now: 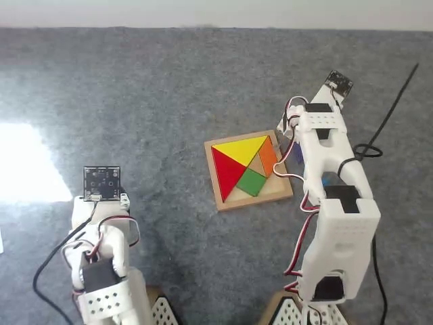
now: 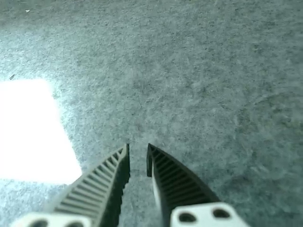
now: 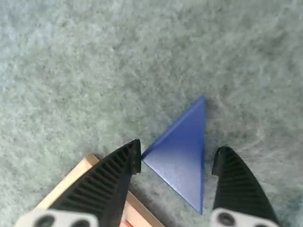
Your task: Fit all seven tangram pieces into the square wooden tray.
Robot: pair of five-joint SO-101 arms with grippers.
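The right gripper's (image 3: 179, 149) fingers were spread wide, one on either side of a blue triangle (image 3: 182, 156) lying flat on the grey carpet (image 1: 155, 95), just off the corner of the wooden tray (image 1: 279, 188) at about 2 o'clock from its middle. Inside the tray a yellow triangle (image 1: 240, 149) sat at 12 o'clock, a red triangle (image 1: 225, 172) at 9, a green square (image 1: 252, 181) at 6 and an orange piece (image 1: 268, 157) at 2. The left gripper's (image 2: 138, 149) fingers were nearly pressed together on nothing, over bare carpet well apart from the tray, at its 9 o'clock.
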